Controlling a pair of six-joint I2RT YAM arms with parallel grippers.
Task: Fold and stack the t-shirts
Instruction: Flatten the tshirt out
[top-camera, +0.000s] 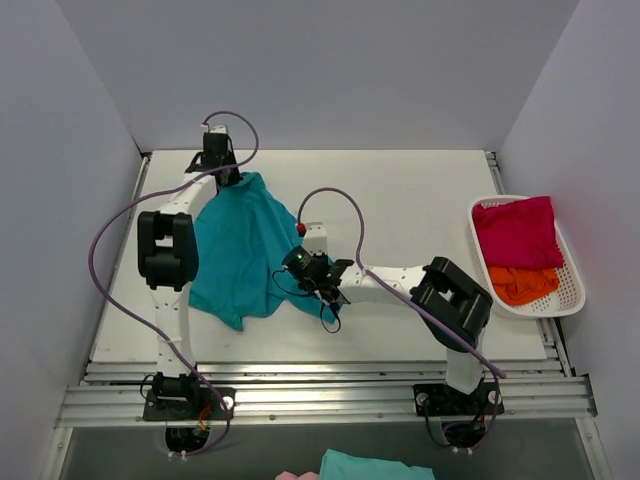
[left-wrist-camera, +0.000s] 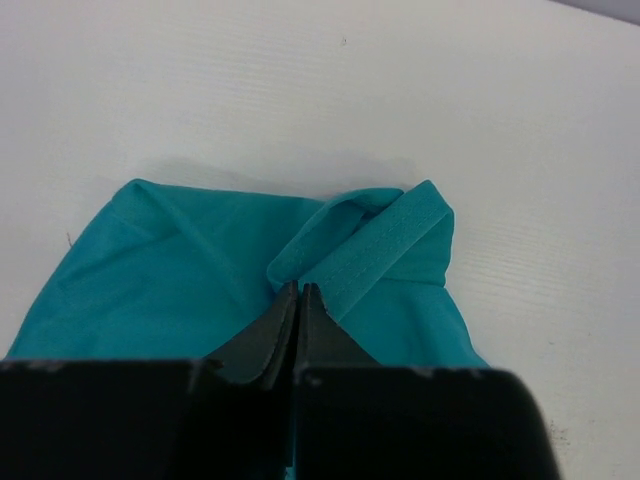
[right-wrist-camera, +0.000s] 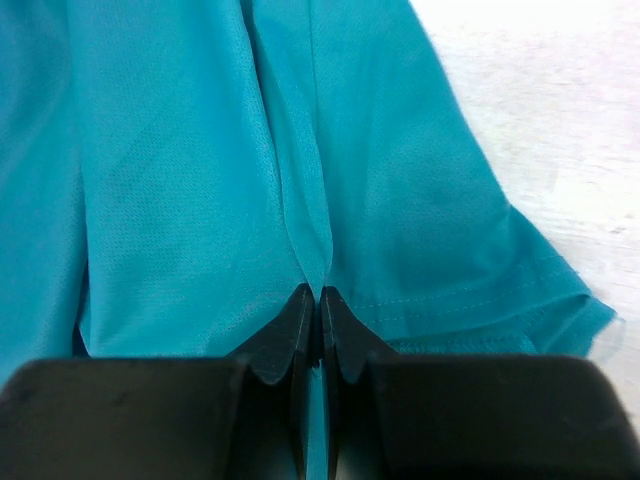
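Left gripper (left-wrist-camera: 300, 292), right gripper (right-wrist-camera: 319, 296) pinch teal t-shirt (top-camera: 240, 250) lying between them.

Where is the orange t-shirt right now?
Top view, far right: the orange t-shirt lies in the white basket, at its near end, touching the crimson-pink t-shirt beyond it.

Table (top-camera: 420, 200): white, flat, matte top. Walls (top-camera: 330, 70): three, plain pale grey, enclosing the table at back and both sides. Rails (top-camera: 330, 398): silver metal, along near edge. Light: even, soft.
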